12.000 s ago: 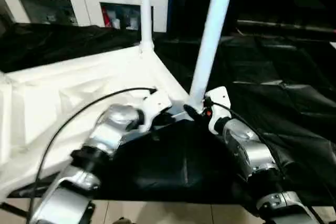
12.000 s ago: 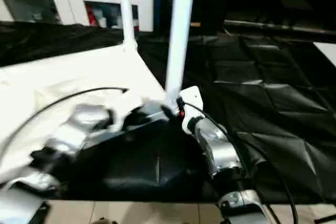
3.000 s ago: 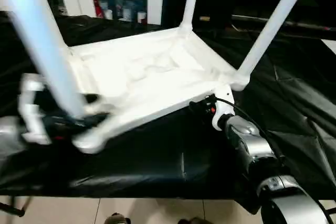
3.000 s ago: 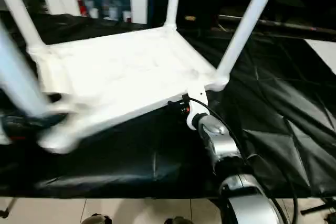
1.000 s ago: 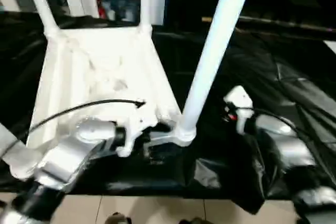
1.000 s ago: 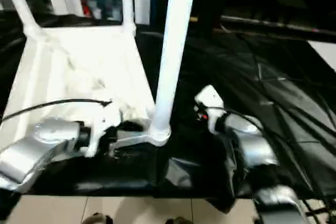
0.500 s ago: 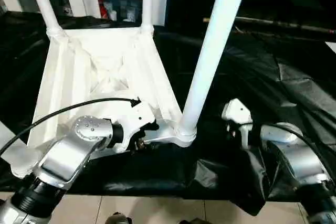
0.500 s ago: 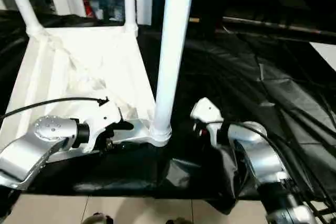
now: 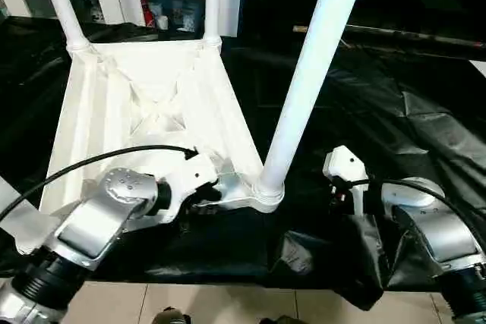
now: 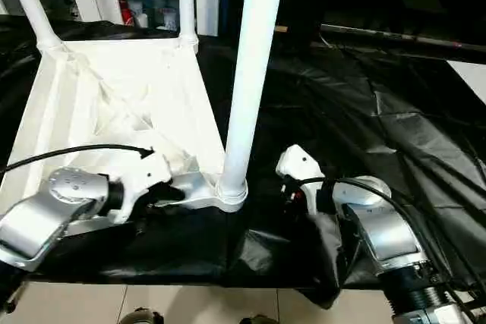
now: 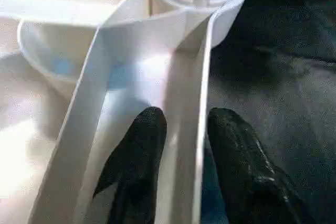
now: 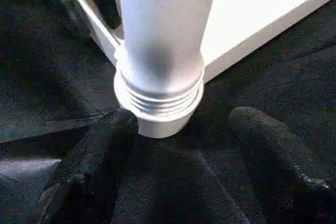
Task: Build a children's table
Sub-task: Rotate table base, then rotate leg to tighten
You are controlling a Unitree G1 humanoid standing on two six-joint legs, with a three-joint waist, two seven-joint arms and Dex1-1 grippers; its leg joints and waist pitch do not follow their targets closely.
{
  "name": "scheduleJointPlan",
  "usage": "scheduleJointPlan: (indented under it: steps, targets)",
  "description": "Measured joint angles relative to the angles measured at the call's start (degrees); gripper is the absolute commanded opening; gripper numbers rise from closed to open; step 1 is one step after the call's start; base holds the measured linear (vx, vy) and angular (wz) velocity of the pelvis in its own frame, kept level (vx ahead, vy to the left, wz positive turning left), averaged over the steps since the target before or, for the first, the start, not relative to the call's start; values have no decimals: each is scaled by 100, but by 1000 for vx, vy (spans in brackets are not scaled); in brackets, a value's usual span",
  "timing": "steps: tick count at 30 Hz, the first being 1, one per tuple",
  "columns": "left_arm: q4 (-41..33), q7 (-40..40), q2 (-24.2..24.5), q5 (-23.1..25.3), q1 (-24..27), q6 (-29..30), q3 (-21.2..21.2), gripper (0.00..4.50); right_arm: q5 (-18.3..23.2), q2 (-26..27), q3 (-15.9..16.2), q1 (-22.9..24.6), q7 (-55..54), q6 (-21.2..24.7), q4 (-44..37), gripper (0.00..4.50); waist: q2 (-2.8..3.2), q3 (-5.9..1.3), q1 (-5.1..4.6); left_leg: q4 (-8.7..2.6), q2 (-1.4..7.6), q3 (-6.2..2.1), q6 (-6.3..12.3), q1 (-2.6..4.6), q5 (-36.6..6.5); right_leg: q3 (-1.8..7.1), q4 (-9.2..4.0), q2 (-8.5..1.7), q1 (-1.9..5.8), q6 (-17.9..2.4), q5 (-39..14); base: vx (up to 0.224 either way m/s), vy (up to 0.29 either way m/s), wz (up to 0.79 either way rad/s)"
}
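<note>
- On the black-draped surface (image 9: 425, 134), the children's table (image 9: 152, 111) lies upside down, legs up, long axis running away from the robot.
- Left gripper (image 11: 181, 150) pinches the rim rib by the near leg (image 9: 304, 89); right gripper (image 12: 184, 145) gapes, empty.
- Risk: rib slips, table skids, bc grip's thin.

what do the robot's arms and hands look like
Both forearms are rounded silver metal with black collars nearer the elbow. Each wrist carries a white housing, and the left hand and right hand have two black fingers. Thin black cables loop along both arms.
</note>
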Motion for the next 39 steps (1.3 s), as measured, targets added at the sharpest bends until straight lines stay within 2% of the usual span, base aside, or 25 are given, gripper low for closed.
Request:
scheduleJointPlan:
  steps: [2,6,17,20,24,28,30,34,39]
  targets:
    - [82,-29,28,-5,0,-87,42,128,7,0,12,1,24,3,0,332,0,0,0,1,0,-1,0,1,0,0,0,0,2,6,-4,0,0,0]
    - [99,-103,47,-15,10,-145,41,83,7,-13,13,1,34,4,0,332,0,0,-1,0,0,-1,0,3,0,0,0,0,2,3,-1,0,0,0]
    - [244,-256,64,-20,23,-375,30,5,7,-19,24,3,31,-8,0,332,12,-6,-12,5,0,-1,-1,12,1,1,2,0,7,16,-5,0,0,0]
    - [363,-304,17,-15,57,-657,52,5,48,59,6,12,-11,-31,18,332,26,-15,-12,5,-1,-1,-1,14,1,2,1,0,9,18,-7,0,0,0]
    - [909,-348,-368,-50,57,-1188,234,5,458,318,-131,14,35,-41,234,332,124,-67,2,4,-11,2,1,16,1,2,2,-14,11,23,-9,0,0,0]
    - [1188,-391,-426,-65,-55,-1326,262,0,619,333,-170,14,140,17,338,361,137,-73,7,2,-10,-1,1,16,1,-1,4,-14,12,26,-8,0,0,0]
    - [1273,-444,-436,-70,-107,-1330,262,0,558,343,-147,-12,125,-79,436,383,139,-75,8,2,-10,-2,1,16,1,-2,4,-14,13,27,-7,0,0,0]
    - [1391,-570,-460,-59,-168,-1398,262,0,221,545,-60,-193,-255,-516,877,383,142,-74,3,-1,-10,-4,0,16,1,-5,4,-15,13,27,-7,0,0,0]
    - [1445,-668,-482,-13,-206,-1457,258,0,166,775,55,-470,-385,-603,1131,383,148,-71,32,-3,-10,-5,0,9,1,-9,4,-18,13,28,-7,0,0,0]
